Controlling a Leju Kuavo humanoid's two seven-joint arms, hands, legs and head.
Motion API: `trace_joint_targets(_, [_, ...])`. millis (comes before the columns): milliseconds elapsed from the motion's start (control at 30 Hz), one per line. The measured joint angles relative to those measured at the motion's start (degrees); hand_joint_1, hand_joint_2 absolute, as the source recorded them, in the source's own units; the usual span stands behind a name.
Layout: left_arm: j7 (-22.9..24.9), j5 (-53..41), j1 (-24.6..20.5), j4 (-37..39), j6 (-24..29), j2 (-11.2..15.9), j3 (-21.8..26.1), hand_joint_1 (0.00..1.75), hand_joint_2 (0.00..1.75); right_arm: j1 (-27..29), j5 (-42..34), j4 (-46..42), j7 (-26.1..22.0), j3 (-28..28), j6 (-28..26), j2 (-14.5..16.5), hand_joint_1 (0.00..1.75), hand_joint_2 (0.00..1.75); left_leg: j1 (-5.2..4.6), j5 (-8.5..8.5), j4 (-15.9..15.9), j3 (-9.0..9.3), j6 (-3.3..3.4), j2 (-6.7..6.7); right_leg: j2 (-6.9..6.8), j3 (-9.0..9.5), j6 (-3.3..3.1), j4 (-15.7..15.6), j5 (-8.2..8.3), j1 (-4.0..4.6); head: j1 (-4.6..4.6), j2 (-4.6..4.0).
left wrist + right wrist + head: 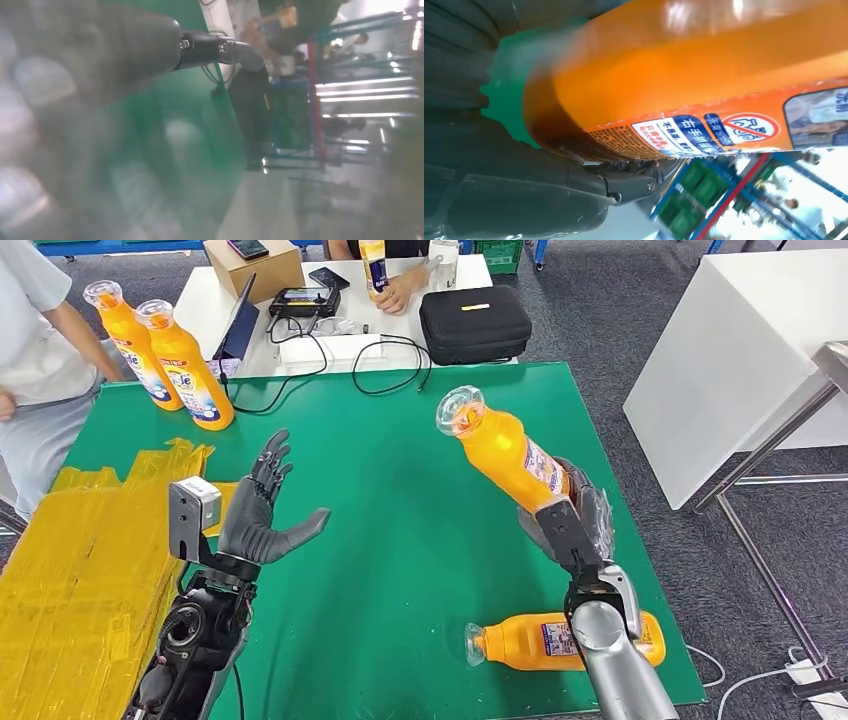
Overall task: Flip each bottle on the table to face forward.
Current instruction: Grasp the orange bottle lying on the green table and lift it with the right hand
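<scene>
Green matting (400, 540) covers the table in front of me, with crinkled yellow tape sheets (80, 570) along its left side. My right hand (572, 522) grips an orange bottle (505, 455) by its base, holding it off the mat, tilted, with its clear cap toward the far left; the right wrist view shows the bottle's label (704, 132) close up against the fingers (624, 185). My left hand (262, 515) hovers above the mat, fingers spread and holding nothing. A second orange bottle (560, 640) lies on its side at the near edge, just beside my right forearm. Two more orange bottles (165, 360) stand upright together at the far left corner. Beyond the mat, a person's hand (395, 290) rests on a white table (200, 300) near a black case (475, 322).
</scene>
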State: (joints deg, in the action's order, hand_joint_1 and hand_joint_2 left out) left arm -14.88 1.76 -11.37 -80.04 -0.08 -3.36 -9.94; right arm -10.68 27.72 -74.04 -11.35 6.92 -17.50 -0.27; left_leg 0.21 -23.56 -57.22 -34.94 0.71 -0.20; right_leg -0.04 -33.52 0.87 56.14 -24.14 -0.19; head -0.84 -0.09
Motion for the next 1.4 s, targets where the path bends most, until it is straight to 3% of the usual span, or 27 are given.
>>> trace_joint_targets(333, [0.89,0.93,-0.79,-0.61,-2.28,0.16,-3.03,0.0,1.75,0.49,-6.48,-3.35,-1.55,3.73,5.88,3.56,1.75,1.75,0.0,0.02,0.01,0.0,-0.01,0.0,0.0,0.03,0.0,0.01,0.0,0.01,0.02,0.0])
trace_joint_targets(600, [1.04,1.87,-2.51,-0.61,-2.88,0.49,-5.09,0.0,1.75,-0.91,-11.77,-2.97,-2.4,10.02,10.97,5.61,1.74,1.75,0.01,0.02,0.0,0.0,-0.01,0.01,0.01,0.02,0.0,0.01,0.0,0.01,0.01,0.0])
trace_joint_targets(1000, [0.92,3.72,-3.88,-0.89,-3.4,0.77,-7.22,0.0,1.75,-4.1,-12.59,1.28,-2.31,17.8,10.91,7.66,1.75,1.75,0.01,0.02,0.0,-0.01,-0.01,0.0,0.0,0.02,0.0,0.02,0.0,0.01,0.01,0.0])
trace_joint_targets(1400, [-0.04,5.21,-3.51,-2.8,-4.71,0.93,-8.99,0.0,1.75,-5.69,-12.95,4.57,-2.31,18.74,9.45,7.81,1.75,1.75,0.0,0.02,0.0,-0.02,-0.01,0.0,0.0,0.02,0.0,0.01,0.0,0.0,0.01,0.0])
